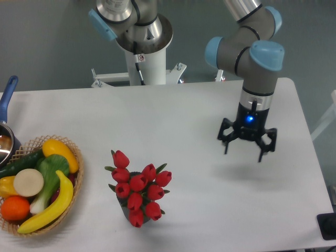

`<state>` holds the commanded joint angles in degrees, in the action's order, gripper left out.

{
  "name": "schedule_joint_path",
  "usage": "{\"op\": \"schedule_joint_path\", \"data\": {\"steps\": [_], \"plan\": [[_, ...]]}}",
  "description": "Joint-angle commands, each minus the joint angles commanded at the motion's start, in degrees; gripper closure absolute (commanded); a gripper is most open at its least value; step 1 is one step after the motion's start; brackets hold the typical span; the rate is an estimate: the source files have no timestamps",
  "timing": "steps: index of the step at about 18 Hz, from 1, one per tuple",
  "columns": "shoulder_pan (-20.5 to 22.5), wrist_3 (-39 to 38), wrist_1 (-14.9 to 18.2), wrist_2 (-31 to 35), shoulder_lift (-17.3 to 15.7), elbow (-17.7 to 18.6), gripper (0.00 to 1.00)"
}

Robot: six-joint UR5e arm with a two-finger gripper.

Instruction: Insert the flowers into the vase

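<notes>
Currently the gripper point(243, 148) hangs above the table point(199, 110), fingers spread wide, holding nothing. Flowers point(137, 187) stand in the vase point(126, 211), at its 8 o'clock, well apart. Wicker basket point(76, 176) far left.

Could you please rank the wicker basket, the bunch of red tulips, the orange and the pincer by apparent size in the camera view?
1. Wicker basket
2. Red tulips and pincer: about alike, unranked
3. Orange

Wicker basket point(77, 167) sitting at the table's point(199, 115) left edge, holding toy produce: a banana point(50, 206) lying along its right side, an orange point(14, 208) at lower left. Blue-handled pot point(6, 123) showing partly behind the basket, cut off by frame.
</notes>
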<state>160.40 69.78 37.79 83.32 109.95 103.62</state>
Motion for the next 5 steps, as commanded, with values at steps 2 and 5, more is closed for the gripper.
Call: {"op": "schedule_joint_path", "data": {"steps": [2, 5], "plan": [[0.0, 0.4, 0.2, -0.1, -0.5, 0.9, 0.00], [-0.7, 0.3, 0.3, 1.3, -1.4, 1.0, 0.00]]}}
